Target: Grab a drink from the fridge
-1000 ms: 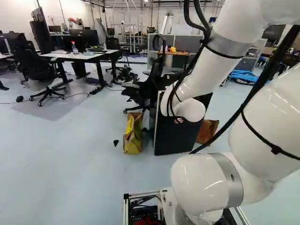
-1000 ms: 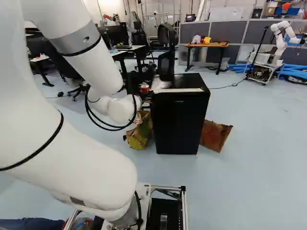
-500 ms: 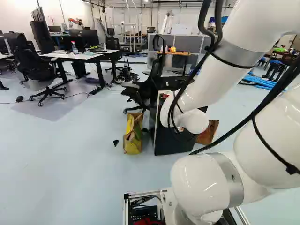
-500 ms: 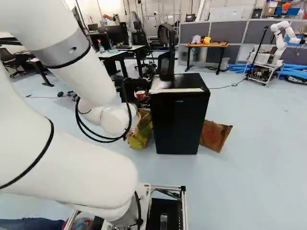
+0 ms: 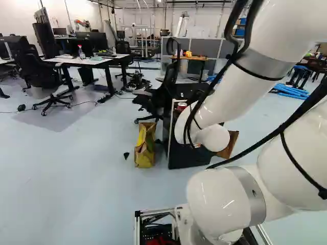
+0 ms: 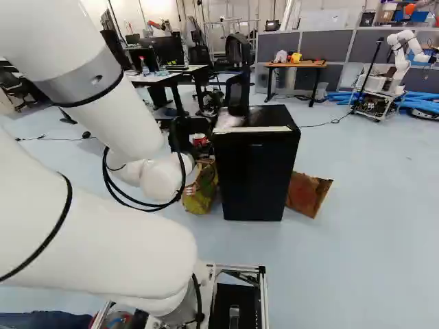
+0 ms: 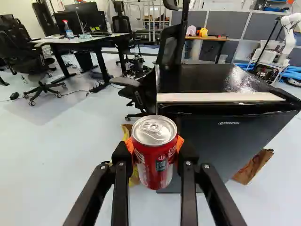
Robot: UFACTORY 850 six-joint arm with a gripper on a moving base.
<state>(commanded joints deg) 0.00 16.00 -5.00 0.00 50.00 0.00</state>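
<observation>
The gripper (image 6: 199, 142) is closed around a can (image 7: 154, 162) – one orange pad (image 7: 180, 142) shows at each side of it, and the can fills the gap between the two fingers. They stand as far apart as the can is wide. In the wrist view the can's silver lid faces the camera, its tab lying flat and its red side below; it stands roughly upright in the grip, between the fingertips.

In the right base view the can shows left of the middle, beside the upper left corner of the fridge (image 6: 254, 171). In the left base view it is right of the middle, partly behind the arm (image 5: 230, 94). Whether it touches the fridge, I cannot tell.

The fridge is black, with a pale strip along the front of its top. A yellow bag (image 5: 145, 148) stands on the floor just left of it in the left base view; a brown bag (image 6: 306, 193) leans at its right side in the right base view. Another robot (image 6: 400, 62) stands at the upper right of that view – well apart from the fridge.
</observation>
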